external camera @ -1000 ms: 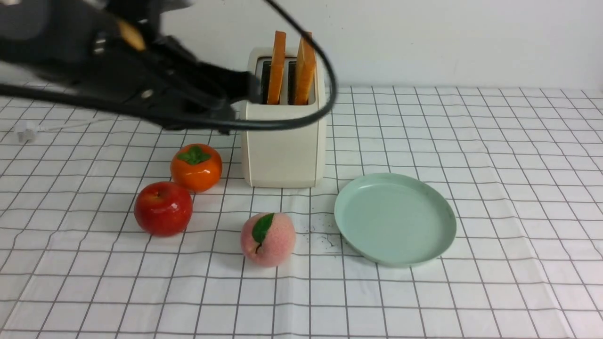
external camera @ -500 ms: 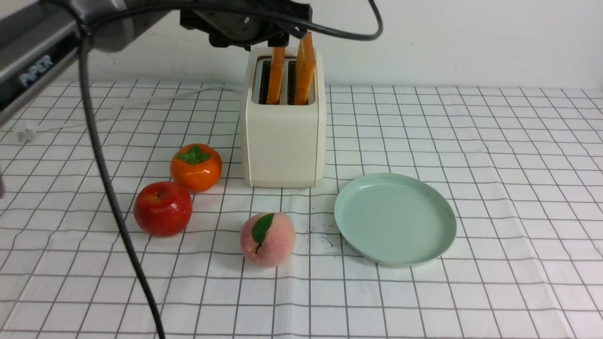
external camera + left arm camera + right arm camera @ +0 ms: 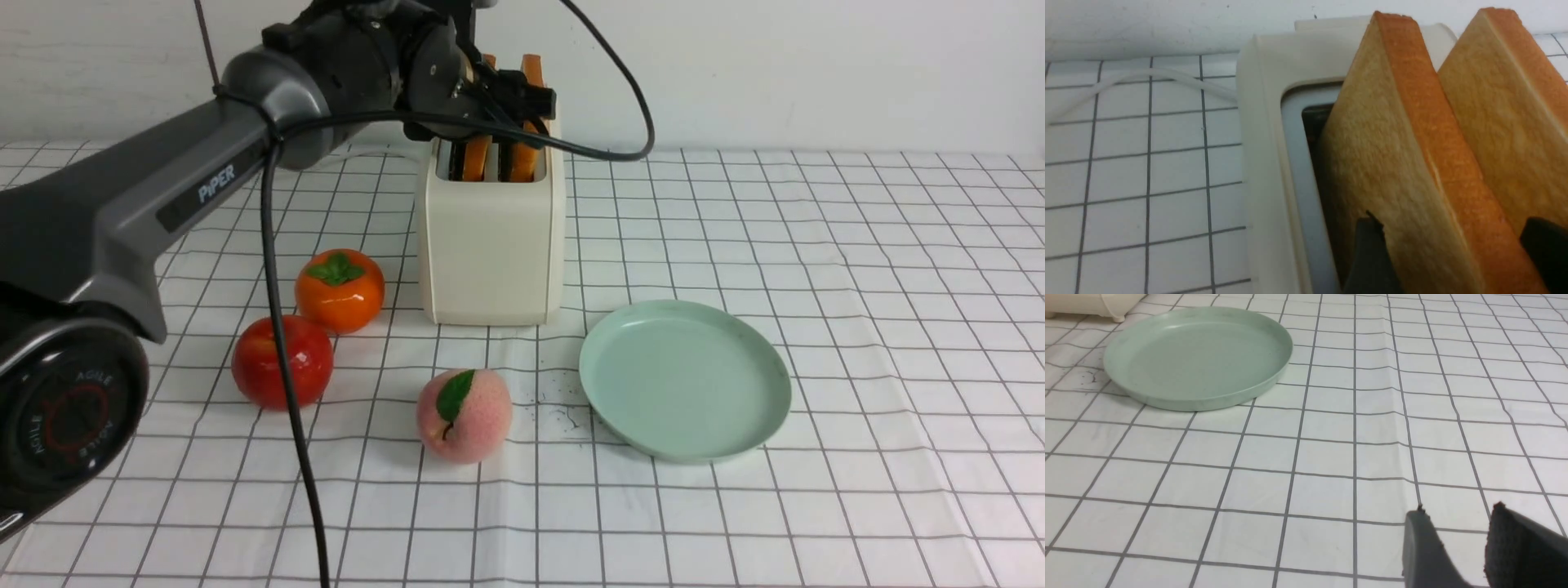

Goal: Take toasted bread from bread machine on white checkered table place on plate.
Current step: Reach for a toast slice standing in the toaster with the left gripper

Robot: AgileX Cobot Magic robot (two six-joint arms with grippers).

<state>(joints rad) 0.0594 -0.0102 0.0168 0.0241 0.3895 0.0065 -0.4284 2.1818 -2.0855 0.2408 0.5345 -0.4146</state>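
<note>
the left gripper [image 3: 1451, 218] has its jaws spread either side of the left square golden slice of toasted bread [image 3: 1392, 163], which stands upright in the boxy cream-white bread machine [image 3: 490, 245]; the second slice [image 3: 1494, 102] stands just right. one finger [image 3: 1545, 253] sits between the slices, so closing or lifting may drag both. only the left wrist view shows this straddle; the front view shows the round mint-green plate [image 3: 686, 380] bare, near right. the right gripper [image 3: 1457, 522] hangs parted, empty, above the white checkered table [image 3: 1331, 457].

toasted bread [image 3: 1372, 163], seemingly upright, in bread machine [image 3: 490, 245]
</note>
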